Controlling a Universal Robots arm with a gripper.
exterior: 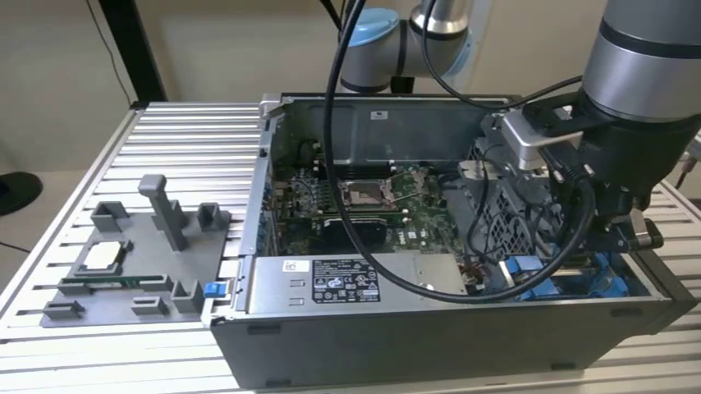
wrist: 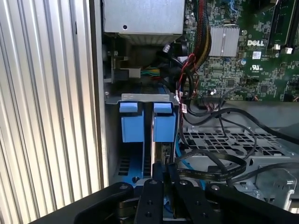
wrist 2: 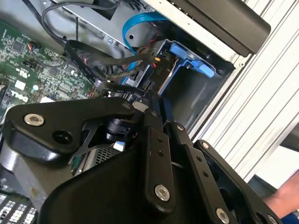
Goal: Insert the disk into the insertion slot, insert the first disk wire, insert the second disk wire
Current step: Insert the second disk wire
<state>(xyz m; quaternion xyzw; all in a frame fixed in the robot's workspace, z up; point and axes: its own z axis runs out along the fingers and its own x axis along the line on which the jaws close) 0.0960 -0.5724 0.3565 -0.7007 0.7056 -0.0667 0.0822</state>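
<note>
While the end effector reaches down into the insertion slot, its fingers drawn narrow around the end of a black disk wire, seemingly plugging it into the seated disk

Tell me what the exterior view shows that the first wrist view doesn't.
Exterior view: a grey fixture tray at the exterior view's left, and the arm reaching into the open case. First wrist view: the insertion slot up close with its blue tabs, and a perforated cage. Both: the green motherboard, black cables and the slatted table.
</note>
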